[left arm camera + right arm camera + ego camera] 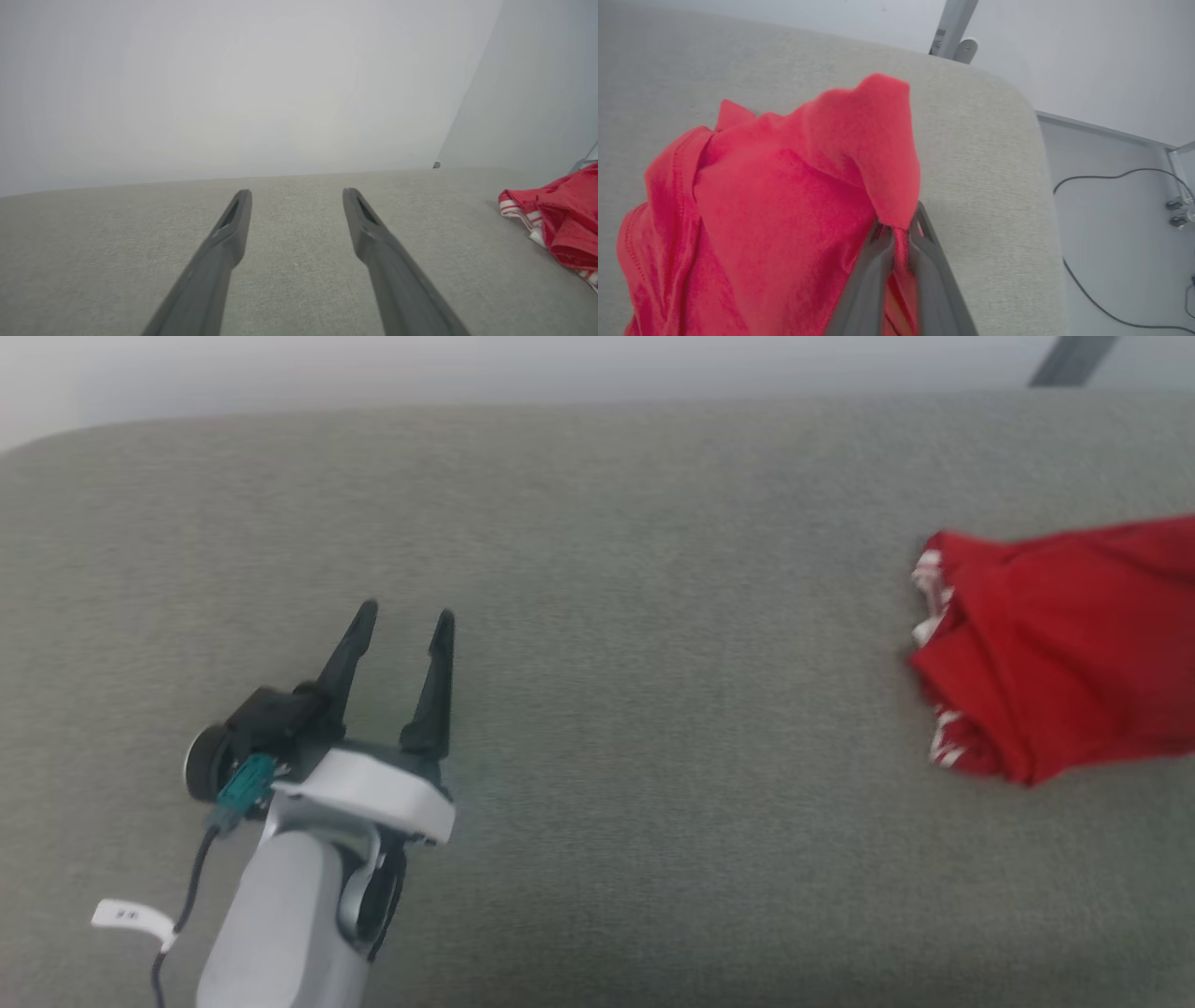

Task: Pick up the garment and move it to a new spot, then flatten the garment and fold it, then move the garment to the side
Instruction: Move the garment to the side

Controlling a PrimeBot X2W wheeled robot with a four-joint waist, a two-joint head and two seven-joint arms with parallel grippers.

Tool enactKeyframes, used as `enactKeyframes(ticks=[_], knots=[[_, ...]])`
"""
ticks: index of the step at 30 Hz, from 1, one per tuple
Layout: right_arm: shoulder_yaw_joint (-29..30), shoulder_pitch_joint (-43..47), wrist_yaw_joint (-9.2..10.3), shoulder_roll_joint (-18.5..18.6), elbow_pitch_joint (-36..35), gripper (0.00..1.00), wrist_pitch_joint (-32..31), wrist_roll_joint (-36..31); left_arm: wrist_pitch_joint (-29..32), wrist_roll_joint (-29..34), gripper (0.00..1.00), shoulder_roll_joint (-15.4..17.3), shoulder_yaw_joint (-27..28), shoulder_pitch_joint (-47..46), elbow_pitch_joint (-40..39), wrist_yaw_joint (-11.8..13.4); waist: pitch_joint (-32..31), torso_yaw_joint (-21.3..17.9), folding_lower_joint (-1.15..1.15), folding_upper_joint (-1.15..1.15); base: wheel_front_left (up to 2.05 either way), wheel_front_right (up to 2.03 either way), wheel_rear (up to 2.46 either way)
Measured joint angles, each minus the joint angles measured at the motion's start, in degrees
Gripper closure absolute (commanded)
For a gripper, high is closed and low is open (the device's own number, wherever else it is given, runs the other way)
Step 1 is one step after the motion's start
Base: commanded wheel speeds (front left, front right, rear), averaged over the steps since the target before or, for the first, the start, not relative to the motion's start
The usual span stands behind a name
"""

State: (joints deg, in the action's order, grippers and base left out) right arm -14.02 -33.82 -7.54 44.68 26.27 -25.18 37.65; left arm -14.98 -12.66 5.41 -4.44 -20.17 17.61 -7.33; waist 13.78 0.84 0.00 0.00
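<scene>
Head view, soft focus throughout: garment (pixel 1055 653) runs off frame at 3 o'clock, full extent unknown. Print on white label (pixel 126 915) at 8 o'clock too small to read. Forearm behind left end effector (pixel 407 611) cut off at 6 o'clock. Left wrist view: garment clipped at 3 to 4 o'clock. Right wrist view: fingertips of right end effector (pixel 899 231) buried in a red fold; cloth leaves frame from 6 to 9 o'clock, hiding the worktop (pixel 994 186) beneath.

Garment (pixel 1064 644) bright red — red-and-white striped trim; grey tabletop (pixel 653 756).
</scene>
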Motion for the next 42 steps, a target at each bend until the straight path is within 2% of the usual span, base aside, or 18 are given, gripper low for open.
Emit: enactKeyframes(ticks=[7,11,20,29,30,32,33,34,35,36,42], knots=[[-1.7,-6.6,0.0,4.1,6.5,1.0,6.3,-0.6,0.0,0.3,0.0,-0.5,-4.0,-5.6,1.5,0.0,3.7,-3.6,0.0,0.0,0.0,0.0,0.0],[-3.7,-10.2,0.0,5.2,10.5,1.0,9.9,-1.2,0.0,0.5,0.0,-0.8,-5.7,-8.8,2.5,0.0,6.0,-5.1,0.0,0.0,0.0,0.0,0.0],[-8.5,-16.6,0.0,4.6,19.9,1.0,16.8,-1.3,0.0,1.2,0.0,-1.4,-8.7,-13.9,4.4,0.0,10.5,-6.7,0.0,0.0,0.0,0.0,0.0],[-13.0,-21.3,0.0,2.4,30.7,1.0,21.2,0.5,0.0,1.1,0.0,-1.9,-10.5,-16.6,5.4,0.0,13.2,-4.9,0.0,0.0,0.0,0.0,0.0],[-13.5,-21.7,0.01,2.3,31.7,0.89,21.5,0.5,0.0,1.1,0.0,-1.9,-10.5,-16.6,5.5,0.0,13.3,-4.6,0.0,0.0,0.0,0.0,0.0],[-14.6,-22.4,0.01,2.0,33.2,0.57,22.1,0.5,0.0,1.1,0.0,-1.9,-10.5,-16.6,5.5,0.0,13.4,-4.1,0.0,0.0,0.0,0.0,0.0],[-15.2,-22.7,0.01,2.0,33.8,0.57,22.3,0.6,0.0,1.0,0.0,-1.9,-10.3,-16.6,5.5,0.0,13.3,-3.9,0.0,0.0,0.0,0.0,0.0],[-15.7,-22.9,0.01,1.8,34.2,0.51,22.6,0.7,0.0,1.0,0.0,-1.9,-10.2,-16.6,5.5,0.0,13.2,-3.8,0.0,0.0,0.0,0.0,0.0],[-16.2,-23.2,0.01,1.6,34.7,0.13,22.7,0.9,0.0,1.0,0.0,-1.9,-10.0,-16.5,5.5,0.0,13.0,-3.7,0.0,0.0,0.0,0.0,0.0],[-16.8,-23.4,0.01,1.6,35.1,0.0,22.7,1.1,0.0,1.0,0.0,-1.9,-9.7,-16.4,5.5,0.0,12.7,-3.6,0.0,0.0,0.0,0.0,0.0],[-19.9,-24.2,0.0,1.4,35.7,0.0,24.8,3.0,0.0,0.0,0.0,-0.7,-7.4,-13.8,4.8,0.0,10.1,-3.4,0.0,0.0,0.0,0.0,0.0]])
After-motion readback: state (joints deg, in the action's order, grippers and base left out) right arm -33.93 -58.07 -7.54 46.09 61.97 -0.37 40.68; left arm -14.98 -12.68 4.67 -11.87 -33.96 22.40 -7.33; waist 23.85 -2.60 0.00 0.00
